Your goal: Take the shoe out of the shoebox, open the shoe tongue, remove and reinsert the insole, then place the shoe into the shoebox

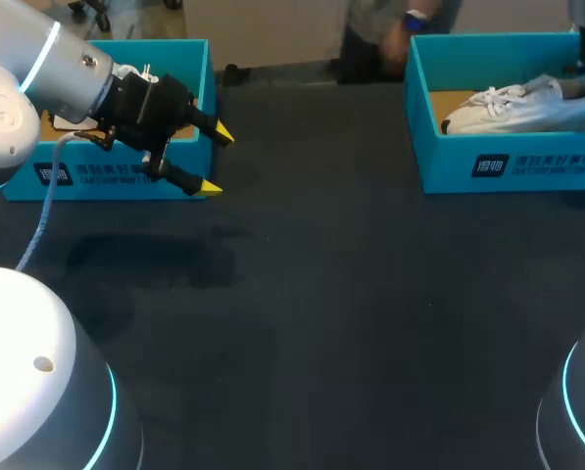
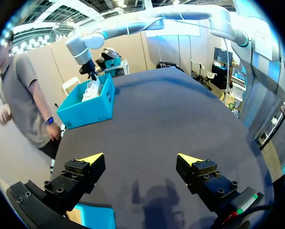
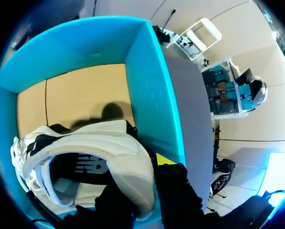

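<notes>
Teal cardboard walls hem in the white shoe (image 1: pixel 512 106), which lies in the shoebox (image 1: pixel 512 166) at your right gripper (image 3: pixel 144 183). That gripper has clamped the heel. A careless lift could catch the toe on a wall and drag the shoebox along. Your left gripper (image 1: pixel 217 161) hangs with jaws apart before a second box (image 1: pixel 106 178), its contents hidden.

A dark grey, matte tabletop (image 1: pixel 321 323) runs from near to far across the scene. Light falls from above, and a soft shadow (image 1: pixel 145 264) lies on its left part.
</notes>
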